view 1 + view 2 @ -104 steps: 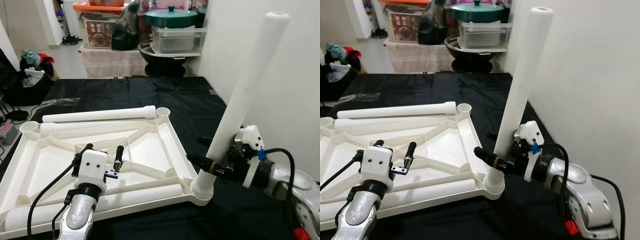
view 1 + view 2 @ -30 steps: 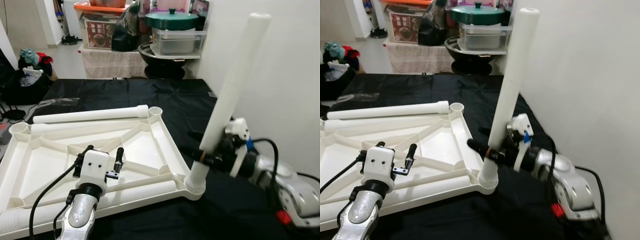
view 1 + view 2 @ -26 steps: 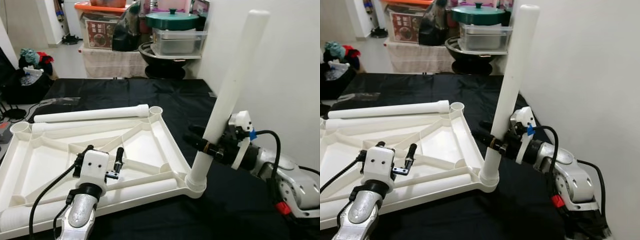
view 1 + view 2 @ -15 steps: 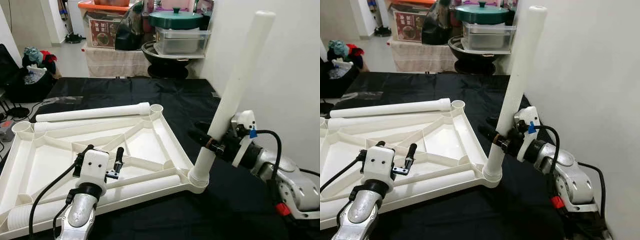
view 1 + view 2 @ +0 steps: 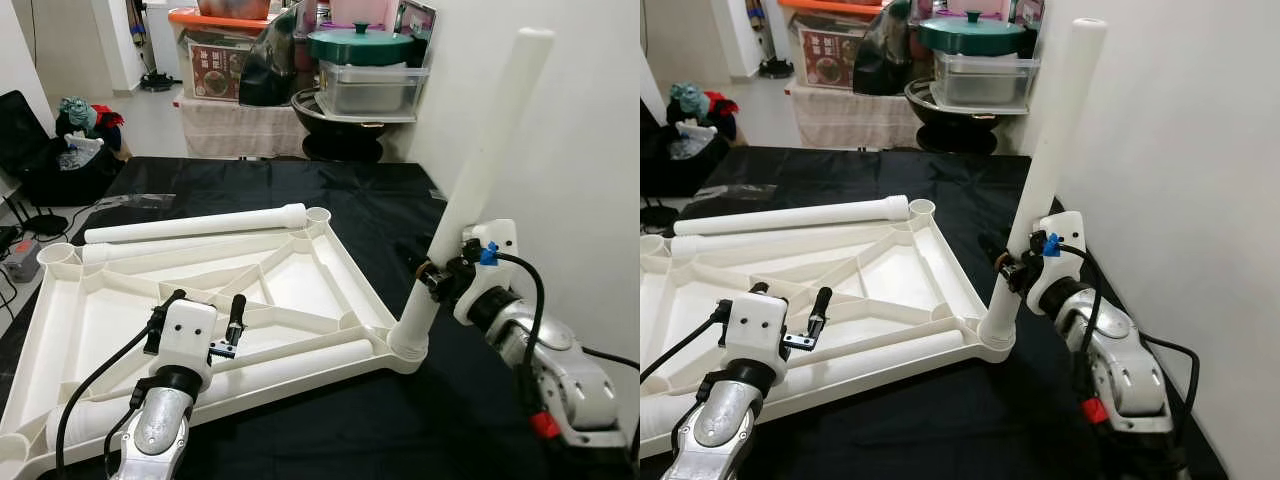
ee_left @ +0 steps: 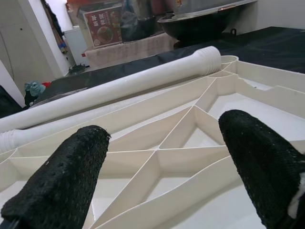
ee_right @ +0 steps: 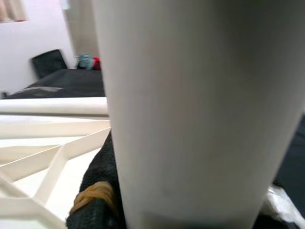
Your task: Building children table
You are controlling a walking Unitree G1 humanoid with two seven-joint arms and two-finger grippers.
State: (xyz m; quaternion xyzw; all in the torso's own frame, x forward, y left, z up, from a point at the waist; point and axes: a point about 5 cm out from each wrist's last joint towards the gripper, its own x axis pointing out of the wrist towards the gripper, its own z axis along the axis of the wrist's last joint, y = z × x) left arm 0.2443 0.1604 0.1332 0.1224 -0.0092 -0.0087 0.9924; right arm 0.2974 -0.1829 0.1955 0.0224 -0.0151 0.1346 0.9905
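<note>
The right end effector pinches the stiff, light-looking white table leg low down, near its corner socket at 5 o'clock, while the left end effector hangs spread.

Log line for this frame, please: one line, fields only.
right pincer: shut on table leg, tilted in corner socket | left pincer: open over upturned tabletop | spare legs: lying

One upturned white tabletop, four white legs, two grippers
</note>
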